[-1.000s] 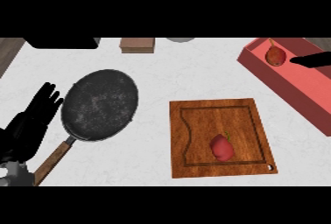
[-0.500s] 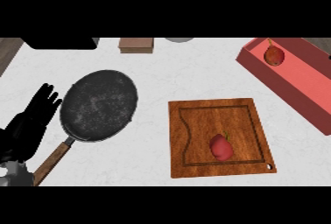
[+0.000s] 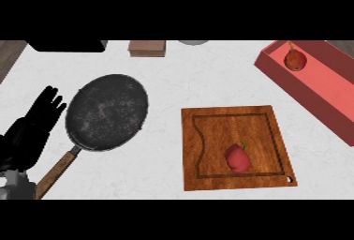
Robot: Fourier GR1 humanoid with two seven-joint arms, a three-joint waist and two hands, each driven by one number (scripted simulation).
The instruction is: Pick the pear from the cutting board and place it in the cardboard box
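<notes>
A reddish pear (image 3: pixel 296 59) lies in the far end of the red cardboard box (image 3: pixel 325 96) at the right. Another red pear-shaped fruit (image 3: pixel 239 158) rests on the brown wooden cutting board (image 3: pixel 214 136). The black left hand (image 3: pixel 31 131) rests at the left edge, fingers straight and holding nothing.

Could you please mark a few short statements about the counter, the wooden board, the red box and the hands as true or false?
1. A reddish pear lies on the brown wooden cutting board. True.
2. The red rectangular box is empty. False: another reddish pear lies inside it.
3. The black left hand shows open beside the dark round frying pan. True.
4. The right hand grips the pear. False: it is not visible.
</notes>
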